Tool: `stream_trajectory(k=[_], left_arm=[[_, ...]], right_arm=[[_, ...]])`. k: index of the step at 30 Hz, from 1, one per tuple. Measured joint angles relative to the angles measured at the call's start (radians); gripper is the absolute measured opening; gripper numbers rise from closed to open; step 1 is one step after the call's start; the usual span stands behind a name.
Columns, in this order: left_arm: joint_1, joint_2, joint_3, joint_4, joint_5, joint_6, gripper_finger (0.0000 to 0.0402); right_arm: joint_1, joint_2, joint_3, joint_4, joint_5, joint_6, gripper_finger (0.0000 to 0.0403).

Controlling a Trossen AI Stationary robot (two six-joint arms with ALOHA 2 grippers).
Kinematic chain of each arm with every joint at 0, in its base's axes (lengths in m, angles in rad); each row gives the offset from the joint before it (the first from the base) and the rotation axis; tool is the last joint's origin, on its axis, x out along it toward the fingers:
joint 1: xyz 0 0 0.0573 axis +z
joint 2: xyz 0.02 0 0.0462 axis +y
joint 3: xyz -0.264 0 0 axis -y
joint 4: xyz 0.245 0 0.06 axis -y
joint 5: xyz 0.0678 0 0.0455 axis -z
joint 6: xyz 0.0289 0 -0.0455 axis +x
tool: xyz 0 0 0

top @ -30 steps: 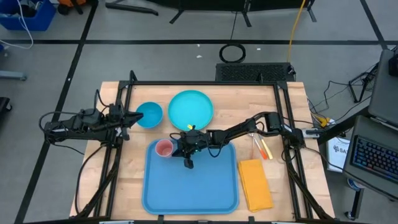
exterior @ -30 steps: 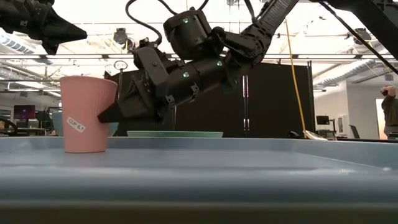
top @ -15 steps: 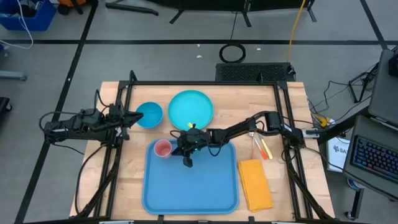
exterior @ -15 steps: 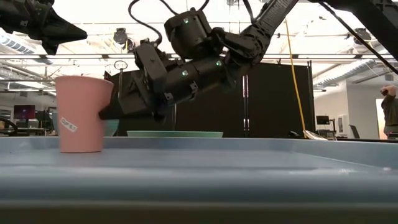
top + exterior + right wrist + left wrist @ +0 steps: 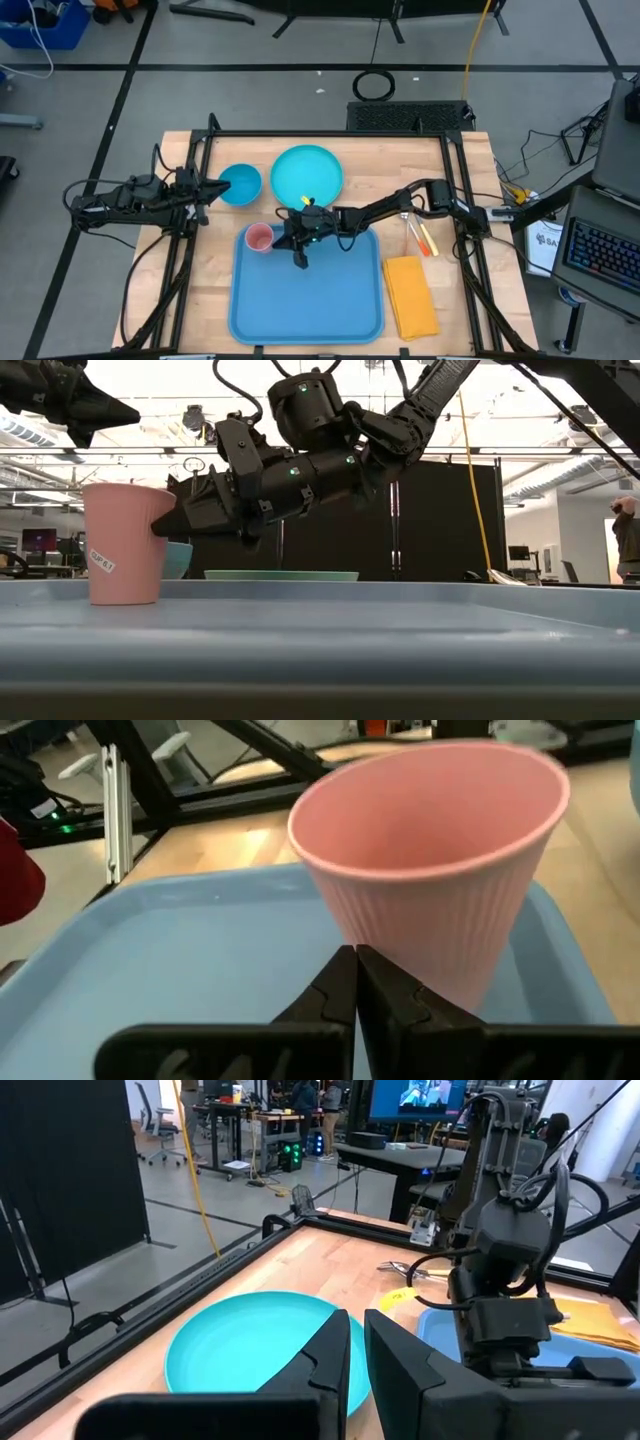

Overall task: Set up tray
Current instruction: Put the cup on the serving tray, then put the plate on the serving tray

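Low view shows the tray (image 5: pixel 400 630) across the lower frame, with the pink cup (image 5: pixel 125 543) upright at left. Right gripper (image 5: pixel 172 524), fingers closed and empty, touches its side; push gently, low, so it does not tip.

A ribbed pink plastic cup (image 5: pixel 261 238) stands upright in the far left corner of the large flat blue plastic tray (image 5: pixel 307 290); beyond the tray on the wooden worktop (image 5: pixel 220 262) lie a round cyan plate (image 5: pixel 307 174) and, to its left, a small blue bowl (image 5: pixel 240 184).
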Motion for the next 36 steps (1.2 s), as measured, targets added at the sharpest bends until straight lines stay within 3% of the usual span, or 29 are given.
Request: stream_trajectory(k=[12,24,30,36], left_arm=[[0.0,0.0,0.0,-0.001,0.0,-0.004,0.0035],[0.0,0.0,0.0,-0.002,0.001,-0.005,0.0035],[0.0,0.0,0.0,-0.001,0.0,-0.003,0.0035],[0.0,0.0,0.0,-0.001,0.0,-0.004,0.0035]], right_arm=[[0.0,-0.074,-0.001,-0.203,0.004,-0.053,0.001],[-0.007,-0.255,0.0,-0.679,0.364,-0.209,0.0107],[-0.056,-0.265,-0.001,-0.789,0.368,-0.216,0.0138],[-0.091,-0.265,-0.001,-0.835,0.362,-0.217,0.0143]])
